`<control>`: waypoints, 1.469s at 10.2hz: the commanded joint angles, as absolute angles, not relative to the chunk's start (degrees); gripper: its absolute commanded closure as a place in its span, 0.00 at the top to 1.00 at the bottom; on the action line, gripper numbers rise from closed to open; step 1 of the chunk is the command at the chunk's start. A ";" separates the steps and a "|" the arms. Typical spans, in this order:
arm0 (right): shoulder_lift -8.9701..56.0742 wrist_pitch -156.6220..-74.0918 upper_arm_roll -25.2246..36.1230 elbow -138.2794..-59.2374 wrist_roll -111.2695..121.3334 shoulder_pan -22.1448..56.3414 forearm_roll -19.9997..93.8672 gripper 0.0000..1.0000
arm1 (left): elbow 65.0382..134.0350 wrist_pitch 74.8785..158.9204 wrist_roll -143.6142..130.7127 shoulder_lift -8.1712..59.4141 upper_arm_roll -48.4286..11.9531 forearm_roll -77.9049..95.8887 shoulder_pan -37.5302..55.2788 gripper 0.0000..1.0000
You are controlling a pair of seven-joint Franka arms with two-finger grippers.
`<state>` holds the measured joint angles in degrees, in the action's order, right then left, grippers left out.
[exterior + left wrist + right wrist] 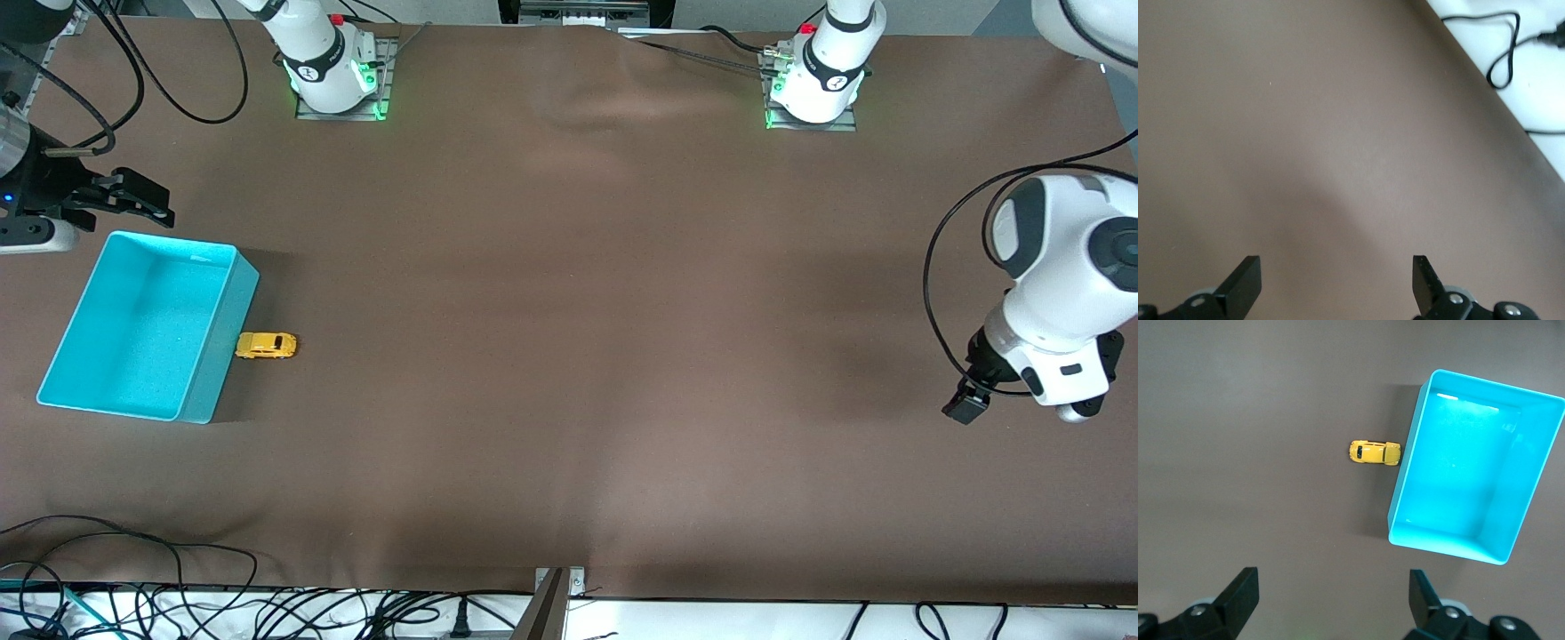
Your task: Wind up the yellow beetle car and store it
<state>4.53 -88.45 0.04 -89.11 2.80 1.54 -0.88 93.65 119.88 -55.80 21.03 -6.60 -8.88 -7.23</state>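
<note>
The right end effector point(133, 197) hangs with fingers apart above the surface point(569, 356) by the turquoise bin point(218, 356). The left end effector point(1337, 283), fingers also spread, hovers over bare surface at its own end. The yellow beetle car point(266, 346) sits on the surface against the bin's outer wall.

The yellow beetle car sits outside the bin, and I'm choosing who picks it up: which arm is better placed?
Right. The right gripper hangs open by the turquoise bin, and its wrist view shows the yellow beetle car beside that bin. The left gripper waits open over bare table at the left arm's end.
</note>
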 commanded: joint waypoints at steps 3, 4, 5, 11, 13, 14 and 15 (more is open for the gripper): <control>12.55 -92.26 0.09 -87.71 3.78 1.23 -0.53 1.00 | 87.72 105.23 -36.43 19.08 -7.29 -2.56 -7.47 1.00; 13.44 -95.24 0.09 -88.67 3.87 1.32 -0.70 1.00 | 87.71 103.20 -32.82 18.29 -7.38 -2.03 -7.47 1.00; 13.62 -98.84 0.09 -92.34 3.87 1.32 -0.36 1.00 | 87.71 101.18 -26.61 17.32 -7.30 -1.93 -7.47 1.00; 12.48 -130.56 -0.18 -116.86 22.02 -1.66 -0.44 1.00 | 87.01 95.02 0.96 15.39 -6.86 2.09 -7.73 0.99; 14.75 -132.27 -0.53 -119.09 35.35 -2.37 -0.61 1.00 | 87.63 93.26 0.45 15.21 -7.03 2.46 -7.65 1.00; 15.72 -132.97 -0.88 -119.09 44.03 -2.46 -0.62 1.00 | 87.63 93.25 0.44 15.29 -7.03 2.46 -7.30 1.00; 17.04 -134.54 -0.97 -119.09 54.13 -2.90 -0.62 1.00 | 87.80 93.25 0.44 15.29 -7.03 2.46 -7.38 0.97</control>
<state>15.96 -132.36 -0.01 -118.71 42.17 -1.65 -0.95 87.17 94.09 -1.06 16.23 -7.13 0.84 -7.26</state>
